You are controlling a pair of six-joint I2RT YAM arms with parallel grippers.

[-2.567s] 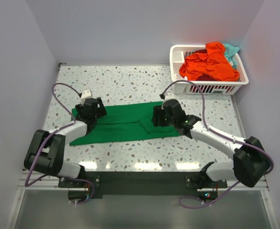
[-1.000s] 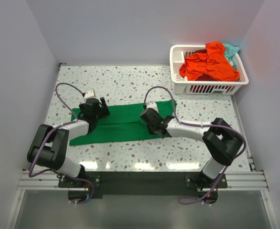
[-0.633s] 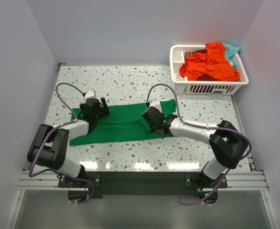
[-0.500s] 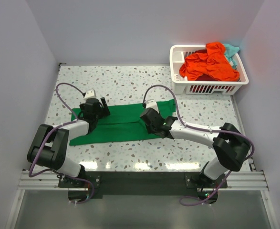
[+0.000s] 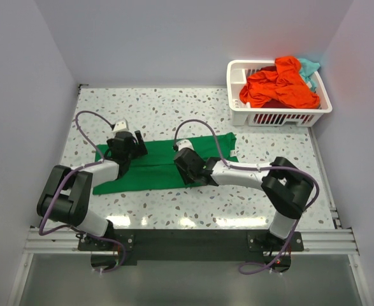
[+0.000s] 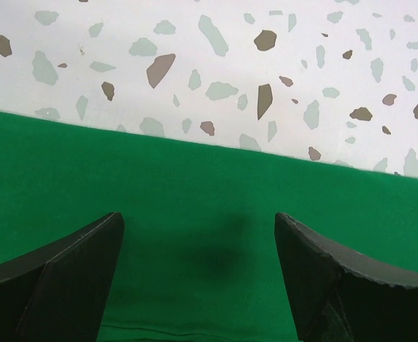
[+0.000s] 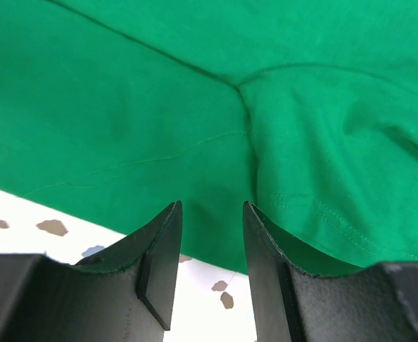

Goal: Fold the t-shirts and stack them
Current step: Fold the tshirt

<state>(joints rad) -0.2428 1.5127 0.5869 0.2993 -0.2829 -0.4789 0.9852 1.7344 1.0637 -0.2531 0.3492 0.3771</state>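
Green t-shirt (image 5: 151,169) lies flat in the middle of the desk (image 5: 174,108), its long axis running left to right, while the orange-red t-shirt (image 5: 279,86) and teal t-shirt (image 5: 309,65) sit bundled in the white basket (image 5: 237,70) at the far right. The left fingers (image 6: 66,278) stand wide above the shirt's left end, just inside its far edge, with nothing between them. The right fingers (image 7: 159,256) show only a narrow gap, with nothing pinched, low over the middle by a seam. By my reckoning the right arm is nearer for the fold from the right end.
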